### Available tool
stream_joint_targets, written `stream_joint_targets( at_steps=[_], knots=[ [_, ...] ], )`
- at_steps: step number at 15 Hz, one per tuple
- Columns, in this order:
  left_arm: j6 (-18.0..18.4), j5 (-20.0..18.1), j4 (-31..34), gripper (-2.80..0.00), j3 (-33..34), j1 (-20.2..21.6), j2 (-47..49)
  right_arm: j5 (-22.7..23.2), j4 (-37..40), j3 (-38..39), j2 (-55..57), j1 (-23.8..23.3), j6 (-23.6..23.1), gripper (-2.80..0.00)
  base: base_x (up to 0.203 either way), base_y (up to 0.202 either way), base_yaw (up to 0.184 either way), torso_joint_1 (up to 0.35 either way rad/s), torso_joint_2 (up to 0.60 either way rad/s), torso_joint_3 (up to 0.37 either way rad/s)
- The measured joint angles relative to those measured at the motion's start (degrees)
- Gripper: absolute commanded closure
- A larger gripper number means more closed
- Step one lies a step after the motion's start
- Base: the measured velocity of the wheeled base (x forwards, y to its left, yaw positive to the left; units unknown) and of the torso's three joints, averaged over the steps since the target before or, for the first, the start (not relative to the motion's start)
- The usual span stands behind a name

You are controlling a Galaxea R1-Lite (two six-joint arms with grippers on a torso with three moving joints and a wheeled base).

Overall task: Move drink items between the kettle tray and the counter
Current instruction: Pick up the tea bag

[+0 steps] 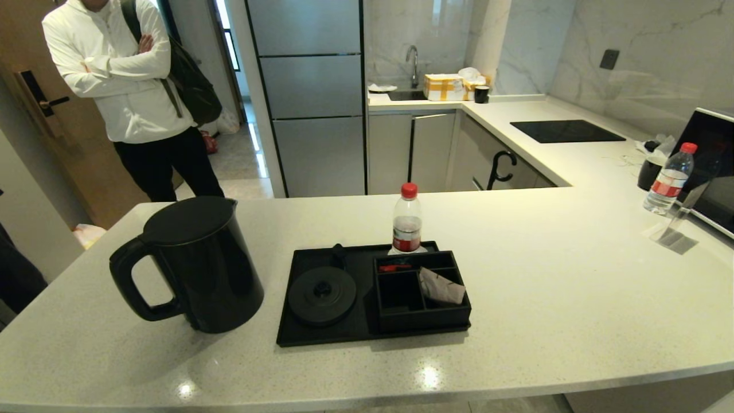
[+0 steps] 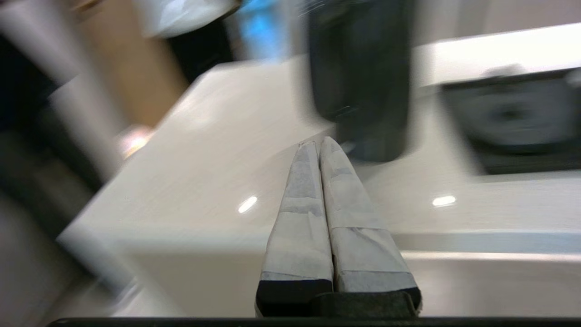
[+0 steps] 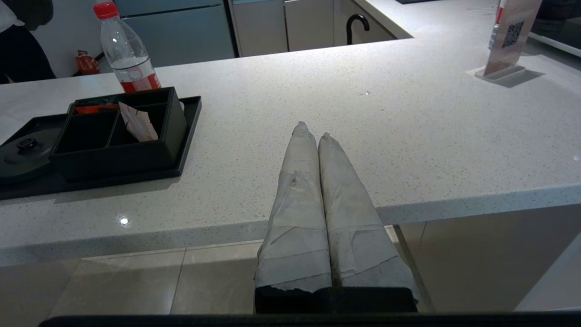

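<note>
Off counter (image 3: 408, 136) edge: left end effector (image 2: 320, 144), right end effector (image 3: 313, 129) both clenched, empty.

The right gripper (image 3: 313, 131), fingers pressed together, hangs off the counter's (image 3: 408, 136) front edge. On the kettle tray (image 3: 188, 131), the sachet (image 3: 138, 122) leans in the organiser box (image 3: 118, 154).

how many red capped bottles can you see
2. One bottle stands on the tray right behind the organiser box; the other stands far right by the microwave. More may be hidden.
</note>
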Motion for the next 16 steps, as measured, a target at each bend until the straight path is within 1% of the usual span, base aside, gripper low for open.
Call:
stream_joint_targets(
  at_steps=[1, 2, 3, 4, 5, 7, 8, 9, 10, 12, 13, 14, 15, 16],
  knots=[
    [0.0, -3.4, -1.8, 0.0, 0.8, 0.0, -0.1, 0.0, 0.0, 0.0, 0.0, 0.0, 0.0, 0.0, 0.0, 0.0, 0.0, 0.0, 0.0, 0.0],
    [0.0, -5.1, -2.1, 0.0, 1.3, 0.0, -0.1, 0.0, 0.0, 0.0, 0.0, 0.0, 0.0, 0.0, 0.0, 0.0, 0.0, 0.0, 0.0, 0.0],
    [-0.3, -5.2, -2.3, 0.0, 1.5, 0.0, -0.1, 0.0, 0.0, 0.0, 0.0, 0.0, 0.0, 0.0, 0.0, 0.0, 0.0, 0.0, 0.0, 0.0],
    [-1.5, -5.2, -2.8, 0.0, 1.6, 0.0, -0.1, 0.0, 0.0, 0.0, 0.0, 0.0, 0.0, 0.0, 0.0, 0.0, 0.0, 0.0, 0.0, 0.0],
    [-3.5, -5.3, -3.1, 0.0, 1.6, 0.0, -0.1, 0.0, 0.0, 0.0, 0.0, 0.0, 0.0, 0.0, 0.0, 0.0, 0.0, 0.0, 0.0, 0.0],
    [-9.7, -6.8, -2.7, 0.0, 1.7, 0.0, -0.1, 0.0, 0.0, 0.0, 0.0, 0.0, 0.0, 0.0, 0.0, 0.0, 0.0, 0.0, 0.0, 0.0],
    [-11.9, -8.7, -2.4, 0.0, 1.7, 0.0, -0.1, 0.0, 0.0, 0.0, 0.0, 0.0, 0.0, 0.0, 0.0, 0.0, 0.0, 0.0, 0.0, 0.0],
    [-12.9, -9.8, -2.3, 0.0, 1.7, 0.0, -0.1, 0.0, 0.0, 0.0, 0.0, 0.0, 0.0, 0.0, 0.0, 0.0, 0.0, 0.0, 0.0, 0.0],
    [-12.8, -9.7, -2.2, 0.0, 1.7, 0.0, -0.1, 0.0, 0.0, 0.0, 0.0, 0.0, 0.0, 0.0, 0.0, 0.0, 0.0, 0.0, 0.0, 0.0],
    [-11.4, -8.2, -1.7, 0.0, 1.7, 0.0, -0.1, 0.0, 0.0, 0.0, 0.0, 0.0, 0.0, 0.0, 0.0, 0.0, 0.0, 0.0, 0.0, 0.0],
    [-10.0, -8.4, -1.3, 0.0, 1.7, 0.0, -0.1, 0.0, 0.0, 0.0, 0.0, 0.0, 0.0, 0.0, 0.0, 0.0, 0.0, 0.0, 0.0, 0.0],
    [-7.6, -9.0, -1.1, 0.0, 1.7, 0.0, -0.1, 0.0, 0.0, 0.0, 0.0, 0.0, 0.0, 0.0, 0.0, 0.0, 0.0, 0.0, 0.0, 0.0],
    [-6.4, -9.2, -1.1, 0.0, 1.7, 0.0, -0.1, 0.0, 0.0, 0.0, 0.0, 0.0, 0.0, 0.0, 0.0, 0.0, 0.0, 0.0, 0.0, 0.0],
    [-6.3, -9.2, -1.1, 0.0, 1.7, 0.0, -0.1, 0.0, 0.0, 0.0, 0.0, 0.0, 0.0, 0.0, 0.0, 0.0, 0.0, 0.0, 0.0, 0.0]
  ],
)
